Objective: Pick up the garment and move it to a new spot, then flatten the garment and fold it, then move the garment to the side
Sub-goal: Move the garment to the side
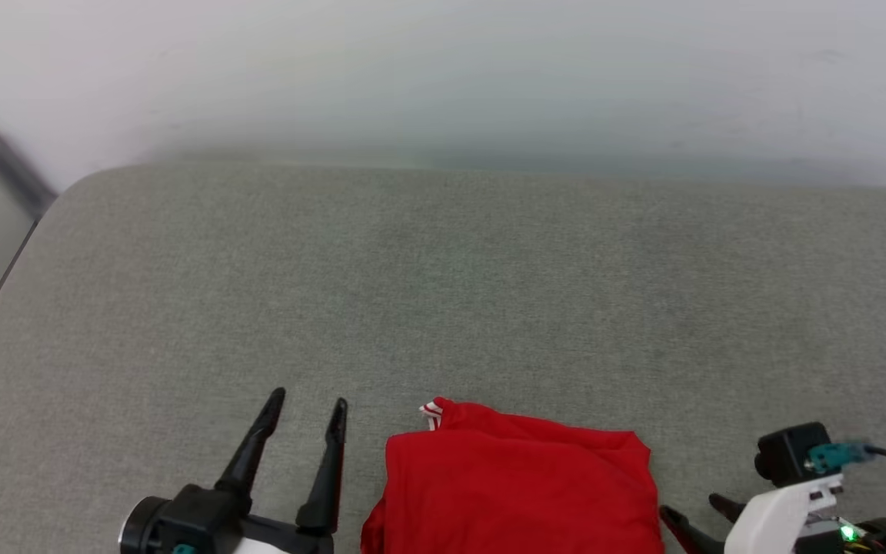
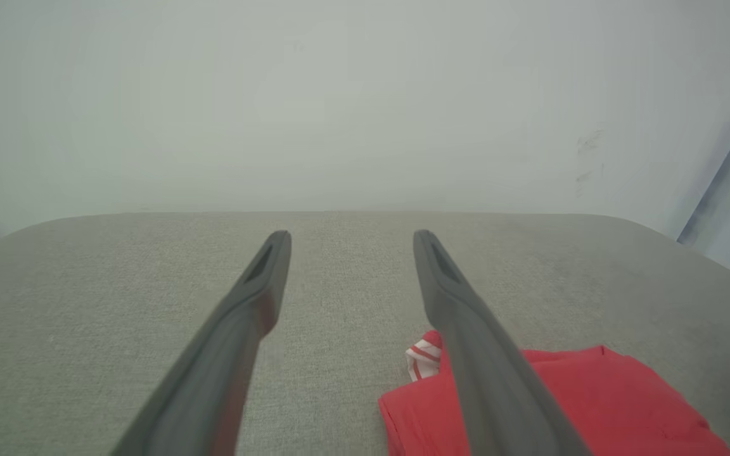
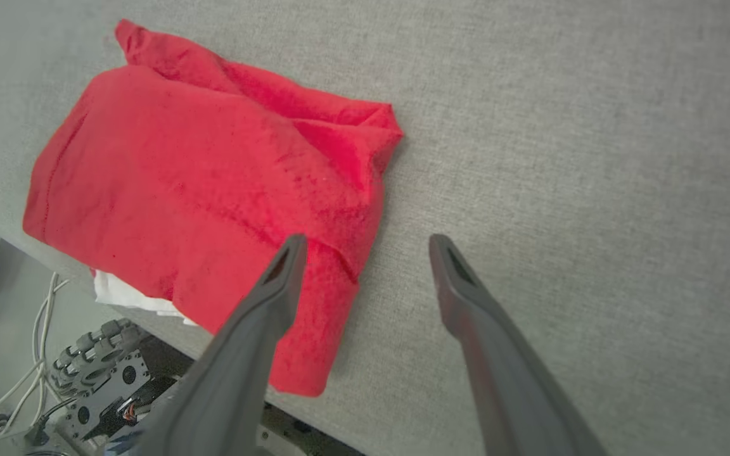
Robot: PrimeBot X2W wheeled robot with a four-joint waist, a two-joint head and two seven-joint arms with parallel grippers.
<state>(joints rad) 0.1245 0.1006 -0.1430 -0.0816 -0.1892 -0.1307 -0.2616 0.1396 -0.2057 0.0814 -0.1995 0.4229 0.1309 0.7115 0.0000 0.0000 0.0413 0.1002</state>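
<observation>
The garment [image 1: 516, 485] is a red bundle, folded over itself, lying at the near edge of the grey padded surface between my two grippers. A bit of red-and-white striped trim [image 1: 431, 414] pokes out at its far left corner. My left gripper [image 1: 309, 398] is open just left of the garment and holds nothing. In the left wrist view the garment [image 2: 593, 399] lies below and right of the open left gripper [image 2: 350, 234]. My right gripper [image 1: 687, 505] is open by the garment's right edge. In the right wrist view one finger of the right gripper [image 3: 370, 239] hovers over the garment [image 3: 200, 190], and a white part [image 3: 124, 297] hangs over the edge.
The grey fabric surface [image 1: 443, 292] stretches far ahead to a white wall [image 1: 443, 69]. Its rounded left corner [image 1: 66, 192] borders a dark strip. Below the near edge are my wheeled base [image 3: 92, 373] and white cables [image 3: 42, 316].
</observation>
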